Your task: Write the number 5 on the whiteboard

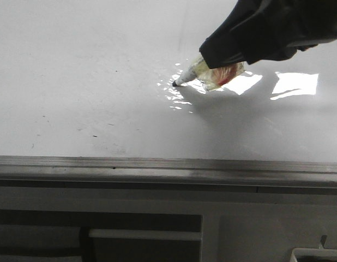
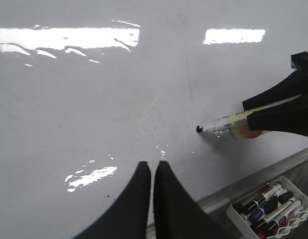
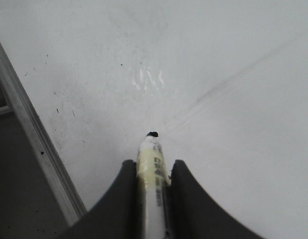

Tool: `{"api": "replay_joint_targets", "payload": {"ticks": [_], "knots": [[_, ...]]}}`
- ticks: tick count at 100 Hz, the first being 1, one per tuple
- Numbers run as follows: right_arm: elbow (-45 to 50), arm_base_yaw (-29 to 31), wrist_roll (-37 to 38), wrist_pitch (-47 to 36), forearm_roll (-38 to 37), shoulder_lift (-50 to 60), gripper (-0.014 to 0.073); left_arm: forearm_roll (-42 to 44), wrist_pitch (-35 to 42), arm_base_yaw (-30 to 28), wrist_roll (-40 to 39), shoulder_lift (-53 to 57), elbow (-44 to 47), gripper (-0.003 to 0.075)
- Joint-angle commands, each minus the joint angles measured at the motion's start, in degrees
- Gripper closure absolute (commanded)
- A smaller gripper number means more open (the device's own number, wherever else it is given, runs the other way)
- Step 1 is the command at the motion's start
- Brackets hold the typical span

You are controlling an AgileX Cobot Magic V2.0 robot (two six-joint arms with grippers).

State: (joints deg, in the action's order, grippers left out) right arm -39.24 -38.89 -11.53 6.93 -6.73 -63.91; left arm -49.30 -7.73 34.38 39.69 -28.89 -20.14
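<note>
Bright window glare streaks the glossy whiteboard (image 1: 76,82)

Front view low, wrist views close — whiteboard (image 1: 76,82) shared

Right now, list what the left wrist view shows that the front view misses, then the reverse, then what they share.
Left wrist view only: the left hand, shut and empty, and the spare markers in the tray beyond the board's edge.

Front view only: the grey cabinet panels below the aluminium edge strip.

Both: the right hand shut on the marker, its black tip at the whiteboard, with no drawn stroke visible yet.
</note>
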Motion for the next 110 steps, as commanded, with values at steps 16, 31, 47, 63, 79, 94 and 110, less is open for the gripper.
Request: {"api": "replay_joint_targets", "payload": {"ticks": [16, 31, 47, 63, 79, 94, 110], "knots": [[0.11, 0.44, 0.35, -1.32, 4.37, -0.33, 0.0636, -0.87, 3.18, -0.17, -0.38, -0.09, -1.67, 0.0741], [0.35, 0.44, 0.35, -0.79, 4.58, -0.33, 0.0636, -0.87, 3.55, -0.17, -0.38, -0.09, -1.67, 0.0741], [0.35, 0.44, 0.35, 0.62, 6.09, -0.33, 0.0636, -0.87, 3.65, -0.17, -0.38, -0.09, -1.67, 0.0741], [0.35, 0.44, 0.35, 1.92, 6.73, -0.33, 0.0636, -0.87, 3.65, -0.17, -0.38, -0.09, -1.67, 0.0741], [0.35, 0.44, 0.35, 2.19, 6.73, -0.33, 0.0636, -0.87, 3.65, -0.17, -0.38, -0.09, -1.67, 0.0741], [0.35, 0.21, 0.35, 3.35, 6.73, -0.33, 0.0636, -0.87, 3.65, -0.17, -0.38, -0.09, -1.67, 0.0741], [0.35, -1.33, 0.35, 4.83, 6.73, -0.33, 0.0636, -0.87, 3.68, -0.17, -0.38, -0.09, -1.67, 0.0740]]}}
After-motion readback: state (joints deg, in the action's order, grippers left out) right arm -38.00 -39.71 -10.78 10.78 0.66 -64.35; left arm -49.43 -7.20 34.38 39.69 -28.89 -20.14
